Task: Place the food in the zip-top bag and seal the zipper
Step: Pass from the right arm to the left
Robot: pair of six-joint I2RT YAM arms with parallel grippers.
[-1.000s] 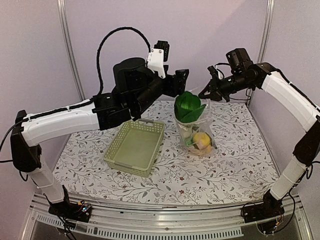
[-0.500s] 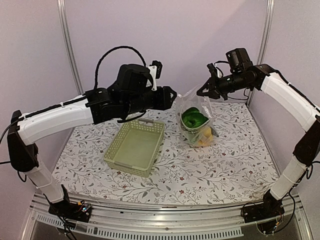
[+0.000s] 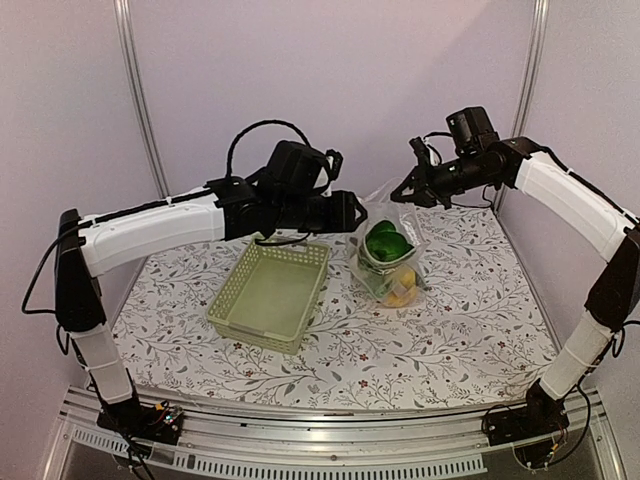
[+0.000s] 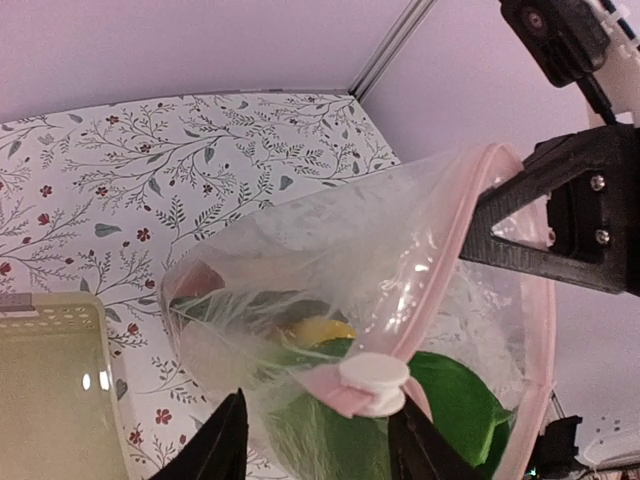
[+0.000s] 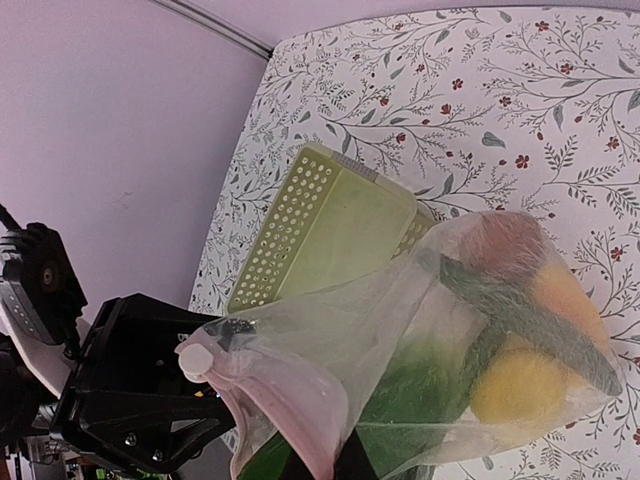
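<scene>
The clear zip-top bag (image 3: 392, 262) hangs above the table, its mouth held up. My right gripper (image 3: 408, 193) is shut on the pink zipper strip (image 5: 300, 420) at the mouth's right end. The bag holds the green bok choy (image 3: 385, 241), a yellow fruit (image 5: 530, 385), an orange fruit (image 5: 567, 288), a reddish-brown piece (image 5: 505, 240) and the long cucumber (image 5: 520, 320). My left gripper (image 3: 352, 212) is open at the mouth's left end. In the left wrist view its fingers (image 4: 226, 440) straddle the zipper (image 4: 470, 250) and its white slider (image 4: 372, 378), just short of it.
The pale green lattice basket (image 3: 270, 292) sits to the left of the bag, with nothing in it; it also shows in the right wrist view (image 5: 330, 230). The flowered tablecloth (image 3: 450, 340) covers the table. Purple walls and metal posts (image 3: 140, 100) stand behind.
The bok choy has dropped from the bag's mouth down into the bag. My left arm has lowered and its gripper has come to the mouth's left end. The right gripper kept hold.
</scene>
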